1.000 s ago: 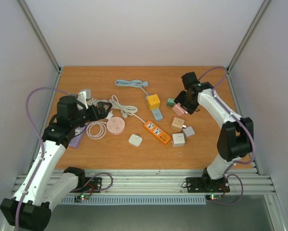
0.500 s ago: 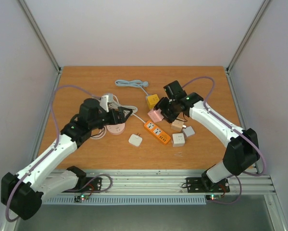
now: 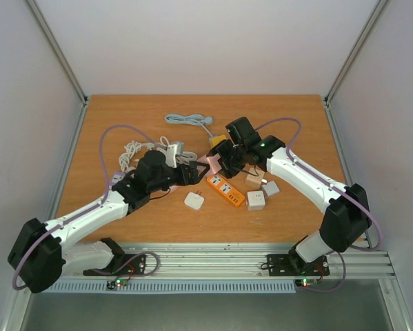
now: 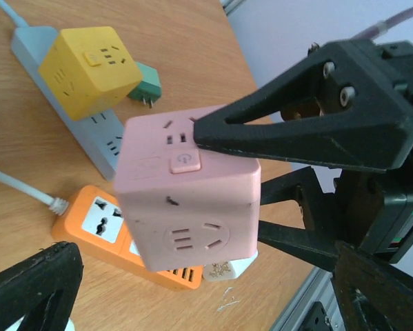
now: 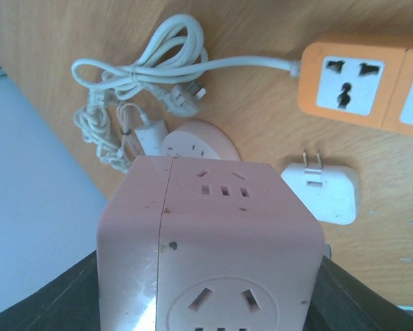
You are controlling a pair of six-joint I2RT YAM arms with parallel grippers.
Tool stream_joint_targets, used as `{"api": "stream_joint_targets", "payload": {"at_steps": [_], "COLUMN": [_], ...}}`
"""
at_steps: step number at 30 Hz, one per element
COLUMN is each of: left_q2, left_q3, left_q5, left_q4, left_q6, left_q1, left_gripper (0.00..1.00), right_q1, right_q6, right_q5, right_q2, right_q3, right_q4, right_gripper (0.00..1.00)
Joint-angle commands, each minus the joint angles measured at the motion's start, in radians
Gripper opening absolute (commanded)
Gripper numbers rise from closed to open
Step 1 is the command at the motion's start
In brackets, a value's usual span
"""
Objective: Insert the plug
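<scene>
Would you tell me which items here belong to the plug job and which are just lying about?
In use: pink cube socket, right gripper clamping it, left gripper open facing it.
Lying about: orange power strip, yellow cube socket, white plug adapter, round pink socket.

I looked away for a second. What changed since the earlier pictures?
The right gripper, shut on the pink cube socket, swung left toward the centre. The left gripper, open, moved right to face it. The orange power strip and white adapter stayed put.
</scene>
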Motion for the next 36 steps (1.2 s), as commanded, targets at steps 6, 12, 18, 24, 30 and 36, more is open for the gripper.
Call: {"api": "stream_joint_targets", "payload": {"at_steps": [6,12,18,24,30,36], "left_q2": [0.074,0.101,0.133,0.147,0.137,0.094], "left_q3": [0.025,0.029,0.029,0.036,0.026,0.0], "left_q5": [-0.037,-0.065,-0.027,-0.03,-0.002,0.094], "left_q4": [0.129,0.137,0.205,0.227,0.242,0.31], "left_q6": [-0.04,-0.05,-0.067,-0.048,0.074,0.325], "left_q1": [-0.038,-0.038,-0.037,-0.038,-0.037,-0.038], "left_gripper": [0.92,0.9,0.89,0.79,0.46,0.35], "right_q1": [0.022,0.023,0.029,0.032,0.031,0.028], "right_q6": [0.084,0.085,0.093,0.09,-0.037,-0.435], "right_q5": [-0.039,-0.04,-0.076,-0.085,-0.064,-0.01], "right_q2": [-0.002,0.001,0.008,0.0,-0.013,-0.024], "right_q3": [0.037,0.057,0.045,0.037,0.058,0.148], "right_q4": [0.065,0.069,0.103,0.107,0.059,-0.061], "right_gripper": [0.59,0.59,0.59,0.6,0.72,0.97]}}
